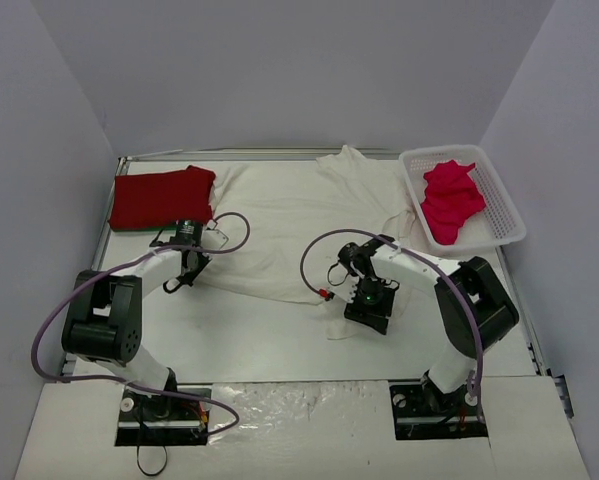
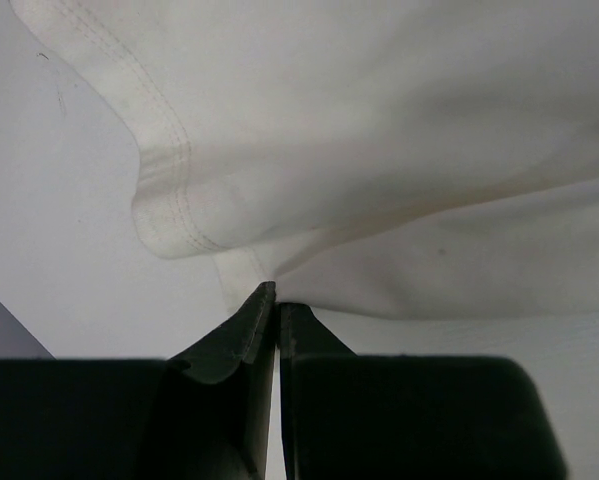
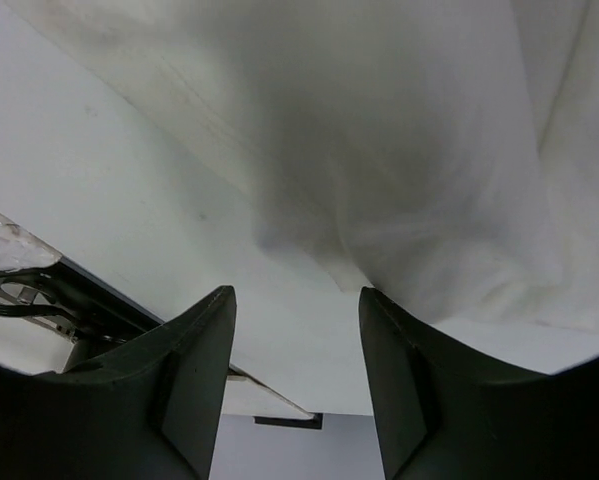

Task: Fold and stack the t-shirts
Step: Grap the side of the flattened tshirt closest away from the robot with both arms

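Observation:
A large cream-white t-shirt [image 1: 289,210] lies spread and wrinkled across the middle of the table. My left gripper [image 1: 182,278] is at its lower left edge. In the left wrist view the gripper [image 2: 276,296] is shut on a pinch of the cream-white shirt [image 2: 379,150] beside its stitched hem. My right gripper [image 1: 364,312] is over the shirt's lower right part. In the right wrist view it [image 3: 297,300] is open and empty, and the shirt's edge [image 3: 399,180] lies just beyond its fingertips. A folded red t-shirt [image 1: 162,197] lies at the back left. A pinkish-red t-shirt [image 1: 451,200] lies crumpled in the basket.
A white plastic lattice basket [image 1: 507,205] stands at the back right. Cables loop from both arms above the table. The table's raised rim [image 1: 259,154] runs along the back, with grey walls close at the back and on the left and right.

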Robot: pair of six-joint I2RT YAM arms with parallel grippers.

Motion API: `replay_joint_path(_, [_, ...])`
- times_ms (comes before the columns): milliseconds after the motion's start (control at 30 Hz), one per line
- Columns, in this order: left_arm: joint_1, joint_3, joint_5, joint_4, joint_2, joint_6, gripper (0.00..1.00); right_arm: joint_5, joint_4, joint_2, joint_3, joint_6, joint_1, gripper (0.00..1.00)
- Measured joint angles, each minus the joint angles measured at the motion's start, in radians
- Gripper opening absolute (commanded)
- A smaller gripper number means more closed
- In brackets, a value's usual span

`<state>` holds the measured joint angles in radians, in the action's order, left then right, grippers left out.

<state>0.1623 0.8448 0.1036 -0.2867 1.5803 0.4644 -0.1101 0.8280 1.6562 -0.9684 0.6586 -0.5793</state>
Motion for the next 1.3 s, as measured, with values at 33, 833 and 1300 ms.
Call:
replay_joint_path(33, [0.0,0.0,-0.002,0.0,0.0,-0.001,0.02,-0.003,-0.008,0.01,0.0,-0.003,-0.009,0.48])
replay_joint_path(833, [0.0,0.0,-0.045,-0.012,0.0,-0.003,0.02,0.093,-0.085,0.121,-0.016,-0.095,-0.064,0.0])
replay_joint_path(1300, [0.031,0.0,-0.082,-0.122,-0.1,0.032,0.02,0.084,-0.051,0.002,-0.018,-0.116,-0.055,0.0])
